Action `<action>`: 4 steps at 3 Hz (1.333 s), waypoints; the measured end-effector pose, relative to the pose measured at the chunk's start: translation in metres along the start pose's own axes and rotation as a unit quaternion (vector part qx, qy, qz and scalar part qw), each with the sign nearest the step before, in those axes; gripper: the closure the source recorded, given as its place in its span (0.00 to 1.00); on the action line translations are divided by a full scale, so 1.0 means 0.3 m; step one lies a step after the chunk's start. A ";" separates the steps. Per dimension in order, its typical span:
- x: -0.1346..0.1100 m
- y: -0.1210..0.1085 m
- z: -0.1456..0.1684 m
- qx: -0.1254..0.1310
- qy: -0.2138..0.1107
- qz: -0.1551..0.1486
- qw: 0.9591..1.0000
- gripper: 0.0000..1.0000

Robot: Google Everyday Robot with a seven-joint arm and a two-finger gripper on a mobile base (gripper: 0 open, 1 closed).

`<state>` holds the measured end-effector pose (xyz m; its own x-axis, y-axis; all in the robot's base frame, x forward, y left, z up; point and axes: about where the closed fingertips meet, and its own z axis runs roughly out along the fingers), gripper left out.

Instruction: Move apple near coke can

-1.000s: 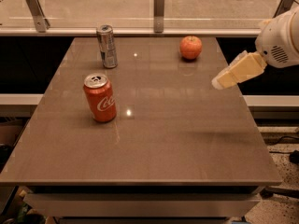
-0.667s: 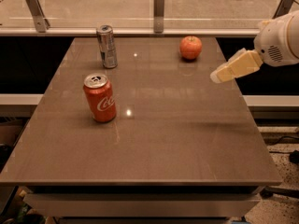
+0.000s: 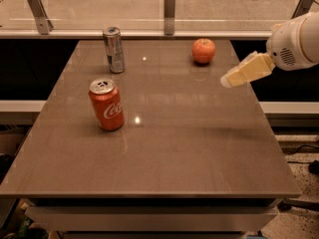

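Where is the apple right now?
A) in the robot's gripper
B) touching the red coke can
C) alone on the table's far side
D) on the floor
C: the apple sits alone near the far edge of the table, apart from the coke can, with the gripper hovering off to its side, not touching it.

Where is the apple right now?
The apple sits near the table's far edge, right of the middle. The claw hovers just to its right and nearer us, not touching it.
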<state>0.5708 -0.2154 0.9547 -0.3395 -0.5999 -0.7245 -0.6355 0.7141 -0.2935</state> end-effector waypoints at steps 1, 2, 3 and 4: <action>0.019 -0.025 0.050 -0.003 -0.010 0.032 0.999 0.00; 0.020 -0.075 0.107 0.002 -0.019 0.064 0.998 0.00; 0.002 -0.119 0.172 0.011 -0.028 0.084 0.996 0.00; -0.020 -0.143 0.251 0.010 -0.040 0.097 0.994 0.00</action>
<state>0.6523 -0.2152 0.9246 -0.3981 -0.4193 -0.8159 -0.5488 0.8216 -0.1544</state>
